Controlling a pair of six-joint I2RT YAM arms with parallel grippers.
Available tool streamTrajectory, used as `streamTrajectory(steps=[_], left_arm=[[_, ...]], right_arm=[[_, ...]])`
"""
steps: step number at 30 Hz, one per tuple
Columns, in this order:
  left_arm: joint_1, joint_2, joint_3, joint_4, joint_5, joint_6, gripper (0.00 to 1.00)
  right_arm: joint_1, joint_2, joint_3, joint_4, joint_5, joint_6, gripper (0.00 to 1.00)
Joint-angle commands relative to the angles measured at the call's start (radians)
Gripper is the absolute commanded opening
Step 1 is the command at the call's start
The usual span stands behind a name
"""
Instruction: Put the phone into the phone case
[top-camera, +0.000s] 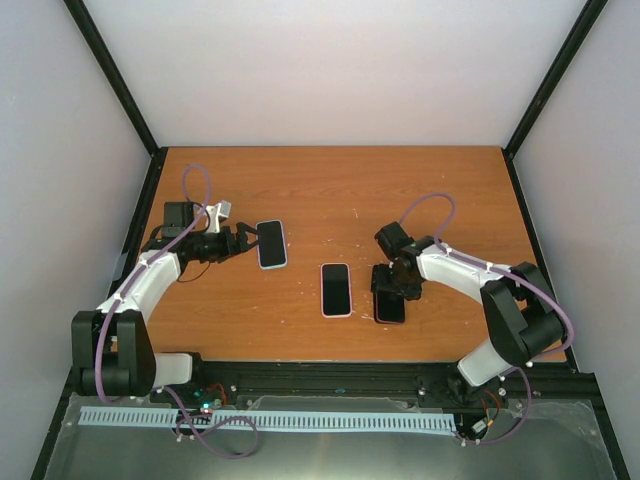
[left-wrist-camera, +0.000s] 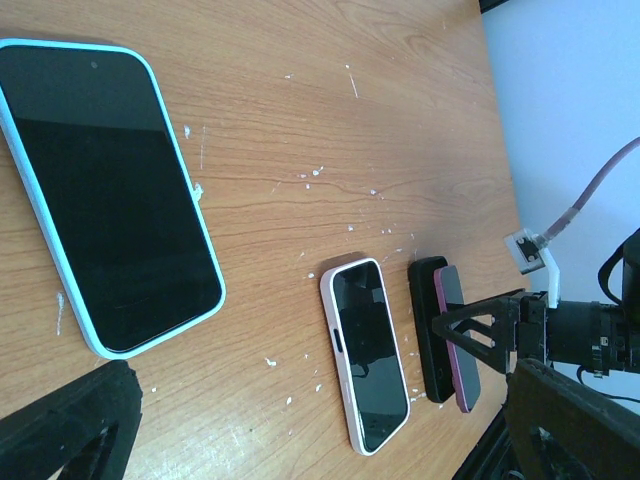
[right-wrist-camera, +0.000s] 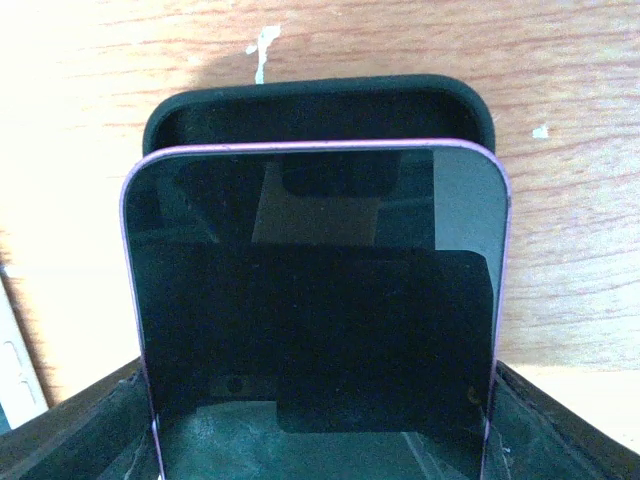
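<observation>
The phone is cut off between the fingers of the right gripper — beyond them it hides most of the case.

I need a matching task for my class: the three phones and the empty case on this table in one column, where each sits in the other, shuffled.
Things:
1. blue-cased phone
2. pink-cased phone
3. purple phone
4. black case

Places:
A. partly beneath the purple phone
B. just ahead of the open left gripper
C. alone in the middle, touching neither gripper
D. gripped by the right gripper

Pairs: 1-B, 2-C, 3-D, 4-A
</observation>
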Motion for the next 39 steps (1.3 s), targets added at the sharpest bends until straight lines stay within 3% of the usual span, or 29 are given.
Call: streamTrajectory(steps=[1,9,30,39], left_arm=[[0.005,-0.016,0.009,0.016,0.012,0.021,1.0],[0.005,-0.017,0.008,0.015,0.014,0.021,1.0],[0.005,-0.015,0.006,0.018,0.018,0.02,1.0],[0.005,-0.018,0.007,0.017,0.021,0.02,0.99]], right_arm=[[0.011,0.013,-0.007,0.02,0.04,0.03,0.61],[0.018,0.04,-0.002,0.033,0.073,0.029,0.67],[0.034,0.058,0.074,-0.014,0.135,0.036,0.63],[0.044,0.106,0.077,0.005,0.138,0.035,0.69]])
